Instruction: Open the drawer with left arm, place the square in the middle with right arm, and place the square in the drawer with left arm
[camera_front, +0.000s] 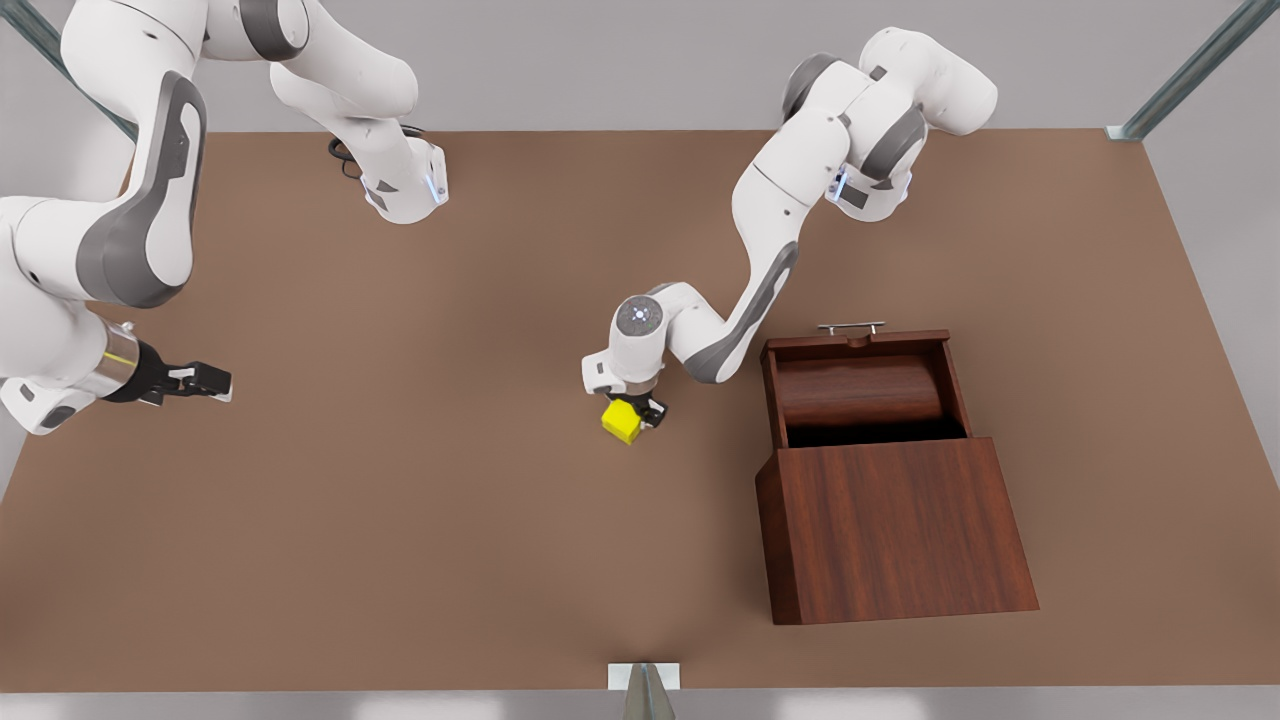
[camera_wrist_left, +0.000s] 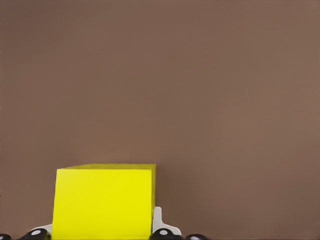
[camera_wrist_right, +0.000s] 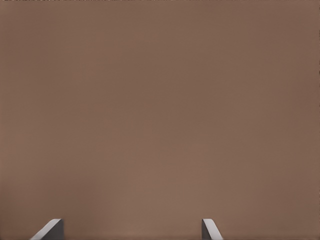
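Left tool grips the yellow square

The left tool (camera_front: 640, 408) is closed on the square (camera_front: 622, 421), low over the middle of the brown bench (camera_front: 400, 520). The open drawer (camera_front: 862, 385) lies off toward the front view's right, so I think the square must travel that way. The right tool (camera_front: 205, 381) waits far off at the front view's left, fingers spread with nothing between them.

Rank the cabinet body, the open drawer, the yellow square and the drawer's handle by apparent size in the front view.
1. Cabinet body, clearly the largest.
2. Drawer, pulled out behind it.
3. and 4. Square, held in the left tool, and handle: not ranked, since the bar is longer but thinner than the cube.
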